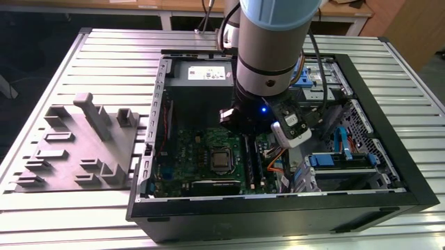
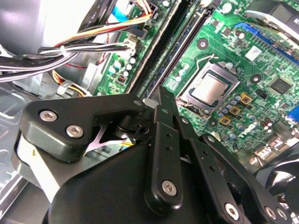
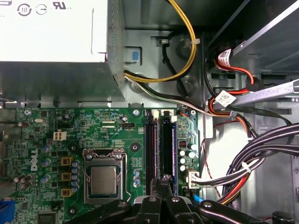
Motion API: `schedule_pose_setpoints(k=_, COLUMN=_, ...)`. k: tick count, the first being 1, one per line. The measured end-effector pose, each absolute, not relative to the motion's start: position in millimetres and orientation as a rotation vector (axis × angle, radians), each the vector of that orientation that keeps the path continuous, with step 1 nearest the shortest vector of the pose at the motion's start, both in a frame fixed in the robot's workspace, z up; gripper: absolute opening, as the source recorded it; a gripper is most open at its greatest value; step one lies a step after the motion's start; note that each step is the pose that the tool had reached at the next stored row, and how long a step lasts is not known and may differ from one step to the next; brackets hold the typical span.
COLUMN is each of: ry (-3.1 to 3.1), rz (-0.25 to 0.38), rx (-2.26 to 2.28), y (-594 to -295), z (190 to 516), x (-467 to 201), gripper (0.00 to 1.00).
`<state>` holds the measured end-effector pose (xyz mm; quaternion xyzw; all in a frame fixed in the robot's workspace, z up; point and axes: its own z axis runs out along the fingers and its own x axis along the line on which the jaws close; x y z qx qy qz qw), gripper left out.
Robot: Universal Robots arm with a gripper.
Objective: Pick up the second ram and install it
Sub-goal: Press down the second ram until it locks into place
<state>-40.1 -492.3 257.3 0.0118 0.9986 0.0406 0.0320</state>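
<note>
Exterior view: gripper (image 1: 245, 136) was low inside the case (image 1: 389, 172), over the motherboard (image 1: 201, 156). Second wrist view: fingers (image 2: 163, 112) were closed together just above the slots. First wrist view: second ram (image 3: 167, 149) sat in its slot directly beneath the fingertips (image 3: 164, 181).

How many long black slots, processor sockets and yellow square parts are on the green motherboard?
Long black slots: 2
Processor sockets: 1
Yellow square parts: 3
Total: 6
</note>
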Motion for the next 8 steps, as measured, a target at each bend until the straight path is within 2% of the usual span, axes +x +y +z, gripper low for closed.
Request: schedule_pose_setpoints(k=8, ry=3.075, rz=0.131, rx=0.037, y=-488.3, z=256.8, x=-40.0, gripper=0.1)
